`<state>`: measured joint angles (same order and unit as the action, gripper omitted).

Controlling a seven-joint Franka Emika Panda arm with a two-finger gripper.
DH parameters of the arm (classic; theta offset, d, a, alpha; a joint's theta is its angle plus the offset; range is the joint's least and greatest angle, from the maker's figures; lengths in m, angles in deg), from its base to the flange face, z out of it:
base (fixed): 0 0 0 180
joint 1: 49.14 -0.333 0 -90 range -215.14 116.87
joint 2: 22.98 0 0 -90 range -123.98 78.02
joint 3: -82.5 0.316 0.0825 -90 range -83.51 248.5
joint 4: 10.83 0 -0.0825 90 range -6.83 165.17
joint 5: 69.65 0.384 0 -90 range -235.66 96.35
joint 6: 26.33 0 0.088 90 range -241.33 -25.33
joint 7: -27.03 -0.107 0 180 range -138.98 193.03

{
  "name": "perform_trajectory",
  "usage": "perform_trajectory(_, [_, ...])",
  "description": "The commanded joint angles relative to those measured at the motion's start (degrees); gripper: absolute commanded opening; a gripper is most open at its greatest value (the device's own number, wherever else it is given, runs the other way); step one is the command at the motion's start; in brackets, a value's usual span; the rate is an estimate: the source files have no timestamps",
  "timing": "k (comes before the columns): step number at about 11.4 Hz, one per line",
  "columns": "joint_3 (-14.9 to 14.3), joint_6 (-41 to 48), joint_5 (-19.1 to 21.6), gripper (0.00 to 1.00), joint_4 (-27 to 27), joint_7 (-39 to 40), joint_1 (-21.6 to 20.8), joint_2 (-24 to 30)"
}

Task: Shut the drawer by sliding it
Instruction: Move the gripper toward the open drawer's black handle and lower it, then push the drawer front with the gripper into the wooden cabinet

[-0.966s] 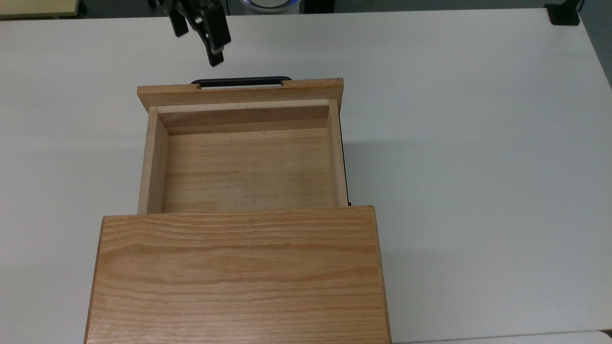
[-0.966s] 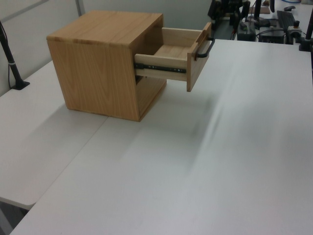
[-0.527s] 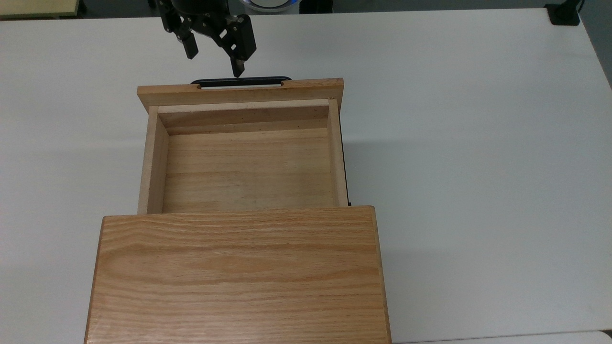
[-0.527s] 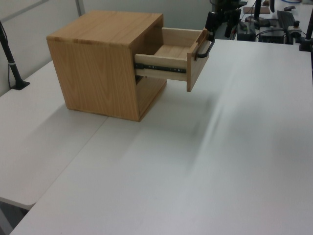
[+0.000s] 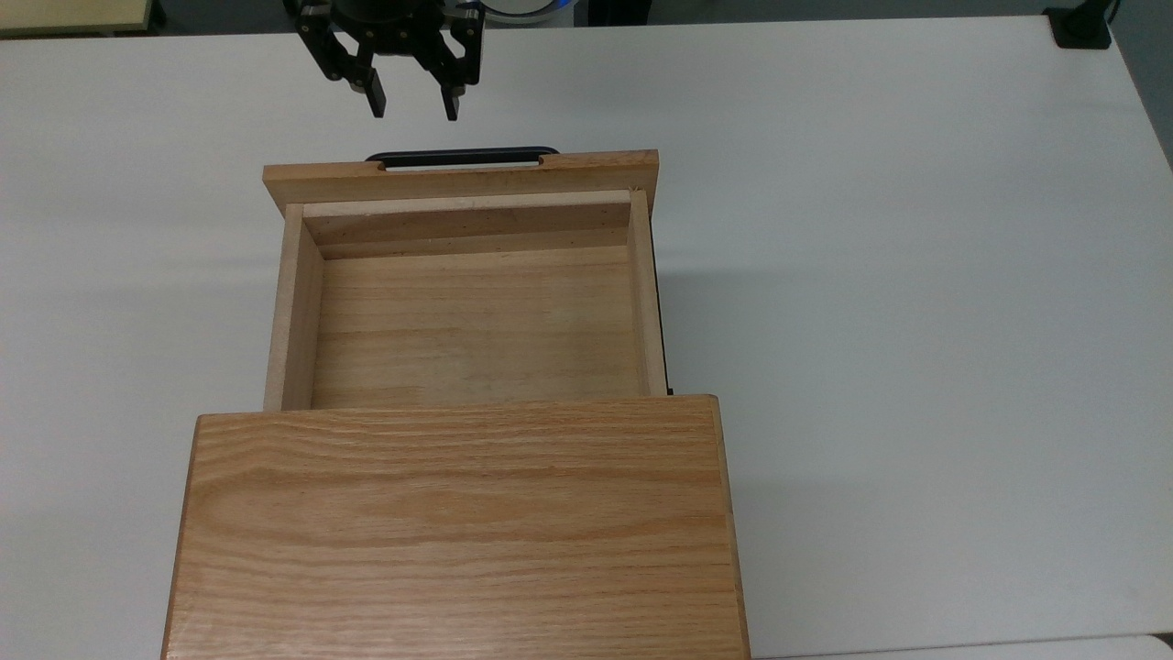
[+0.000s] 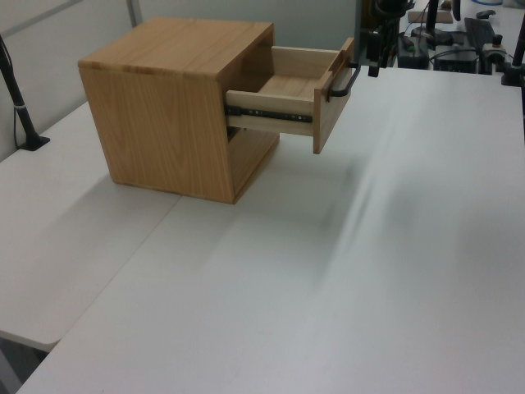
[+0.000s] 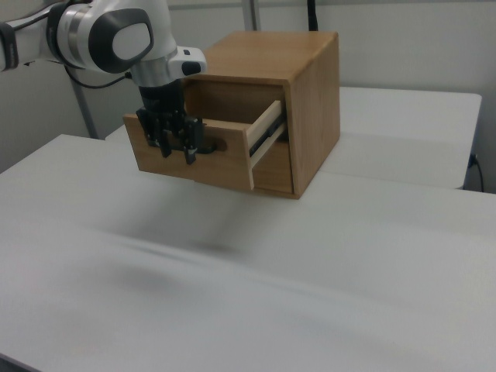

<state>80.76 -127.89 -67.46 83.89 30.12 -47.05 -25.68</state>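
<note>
Top view: gripper (image 5: 412, 104) open, holding nothing, its upper part cut off by the frame edge; it has backed off and squared up since 0.5 s ago. Handle (image 5: 461, 157) just below it, drawer (image 5: 476, 325) pulled out of the cabinet (image 5: 458, 527).

Left view: gripper (image 6: 370, 57) hard to make out against clutter.

Right view: gripper (image 7: 176, 149) hides part of the drawer front.
</note>
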Motion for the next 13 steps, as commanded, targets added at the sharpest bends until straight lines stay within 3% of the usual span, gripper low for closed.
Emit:
perform_trajectory(1, [-0.29, 1.54, 0.19, 0.32, -1.03, 3.67, -1.12, -1.16])
perform_trajectory(4, [-0.73, 1.8, 0.1, 0.16, -6.02, 4.11, -2.97, -5.64])
perform_trajectory(8, [-0.99, 0.84, 0.18, 0.14, -15.41, 2.97, -4.55, -14.06])
perform_trajectory(11, [-2.83, -5.9, 0.18, 0.09, -20.1, 2.79, -5.69, -18.3])
perform_trajectory(13, [-5.63, -11.18, 0.18, 0.09, -22.54, 2.79, -8.49, -21.97])
